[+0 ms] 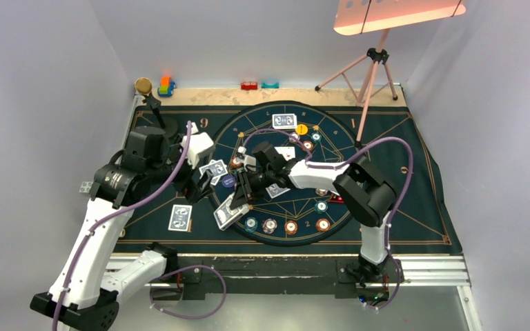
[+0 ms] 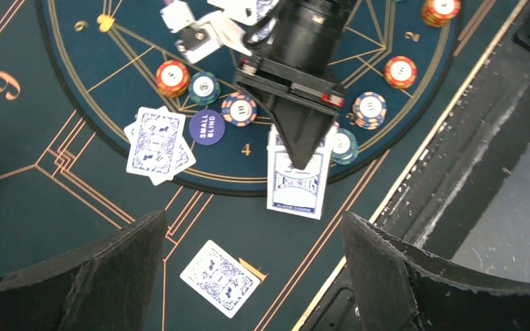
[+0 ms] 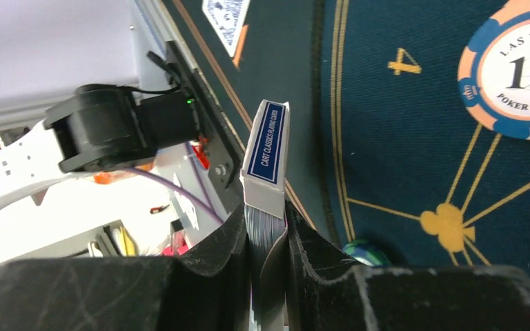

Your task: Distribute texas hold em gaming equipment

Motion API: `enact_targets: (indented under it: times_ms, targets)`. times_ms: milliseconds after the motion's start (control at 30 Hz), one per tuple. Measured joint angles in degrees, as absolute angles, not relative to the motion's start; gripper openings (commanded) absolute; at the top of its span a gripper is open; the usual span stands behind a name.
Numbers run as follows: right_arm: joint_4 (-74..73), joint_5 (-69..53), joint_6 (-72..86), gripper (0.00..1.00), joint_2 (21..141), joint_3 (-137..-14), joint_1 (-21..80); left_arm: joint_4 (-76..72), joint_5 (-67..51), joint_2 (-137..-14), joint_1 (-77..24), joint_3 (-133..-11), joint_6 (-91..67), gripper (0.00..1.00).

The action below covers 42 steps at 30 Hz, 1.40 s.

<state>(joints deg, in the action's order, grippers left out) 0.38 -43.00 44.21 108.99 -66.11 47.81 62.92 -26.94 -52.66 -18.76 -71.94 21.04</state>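
Cards (image 2: 155,141), two overlapped and one single, lie near the spread left hand (image 2: 252,221); right hand (image 3: 266,227) pinches one card box (image 3: 266,148).

Soft, even light fills the overhead view, with faint shadows; the music stand (image 1: 399,15) at top right is a light pink. In the right wrist view the right jaws blur and the pale left side washes out.

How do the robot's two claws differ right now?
The left gripper stands wide open and empty; the right gripper is clamped on a playing-card box. The left gripper hangs over a loose card on the mat; the right gripper hangs at the rim of the mat's round layout. Both are black and two-fingered.
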Motion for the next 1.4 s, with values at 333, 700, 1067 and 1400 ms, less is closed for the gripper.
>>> enact_targets:
  times_ms: [333, 700, 1067, 1400]
  targets:
    - [8.3, -32.6, 52.2, 0.29, 110.2, -62.5, 51.1, 58.8, -20.5, -53.5, -17.8, -66.9, 17.0, 1.0]
    - [3.7, -27.3, 54.5, 0.82, 110.1, -64.5, 55.7, 57.3, -17.7, -52.8, -17.7, -64.9, 17.1, 1.0]
    - [-17.9, -20.0, 40.8, 0.95, 98.2, -71.0, 55.5, 56.1, -16.4, -52.7, -17.7, -64.8, 17.1, 1.0]
    - [-27.4, -1.8, 32.1, 0.97, 74.6, -65.8, 48.5, 53.5, -17.8, -53.9, -8.0, -64.7, 13.7, 1.0]
